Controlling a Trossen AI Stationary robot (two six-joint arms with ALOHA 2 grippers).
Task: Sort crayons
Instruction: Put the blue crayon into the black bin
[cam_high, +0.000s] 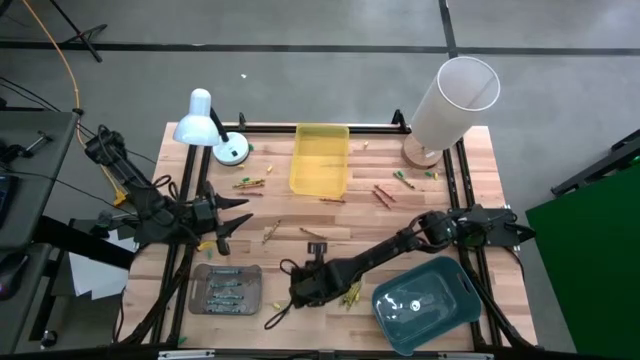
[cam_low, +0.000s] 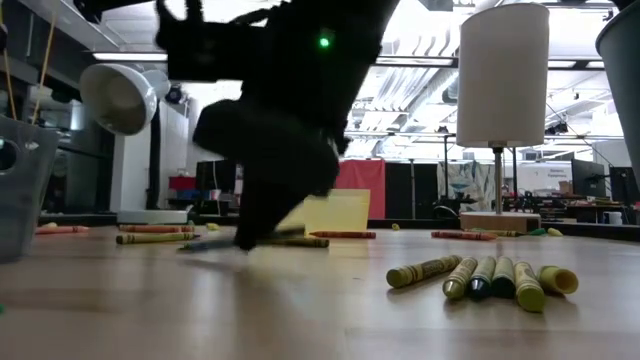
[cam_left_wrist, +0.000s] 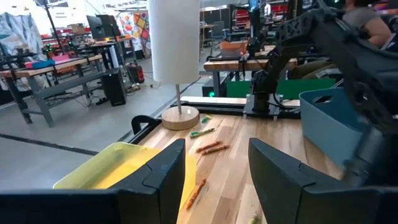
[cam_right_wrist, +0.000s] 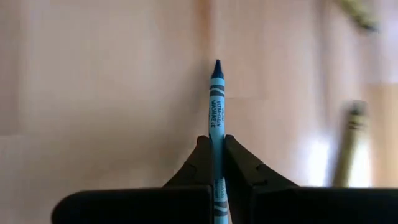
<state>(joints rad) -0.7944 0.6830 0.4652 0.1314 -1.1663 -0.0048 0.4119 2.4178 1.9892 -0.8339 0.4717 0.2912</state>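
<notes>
Right wrist view: a blue crayon (cam_right_wrist: 216, 118) is pinched lengthwise between the right fingers (cam_right_wrist: 239, 163), low over the surface (cam_right_wrist: 93, 93), presumably for sorting; the left fingers (cam_left_wrist: 277, 168) are spread, idle.

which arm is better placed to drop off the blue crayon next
Right. Its gripper is shut on the blue crayon low over the table; the left gripper hangs open and empty.

Blue crayon (cam_right_wrist: 217, 124) runs off the picture's edge between the right gripper (cam_right_wrist: 216, 152) fingers; nearby olive crayons (cam_right_wrist: 349, 146) are blurred.
</notes>
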